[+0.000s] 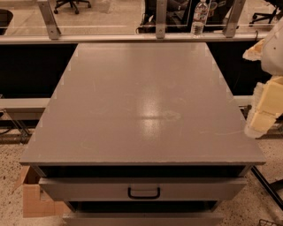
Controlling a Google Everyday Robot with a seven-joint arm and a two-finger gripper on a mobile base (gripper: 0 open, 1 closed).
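My gripper hangs at the right edge of the view, pale yellow below a white arm segment. It is beside the right rim of a grey cabinet top, well above it, and holds nothing that I can see. The cabinet top itself is bare. Below its front edge the top drawer stands pulled out a little, with a black handle at its middle. A second drawer front shows beneath it at the bottom of the view.
A cardboard box sits on the speckled floor at the cabinet's lower left. Behind the cabinet runs a metal rail with glass panels. A water bottle stands beyond it. An office chair is at the far back left.
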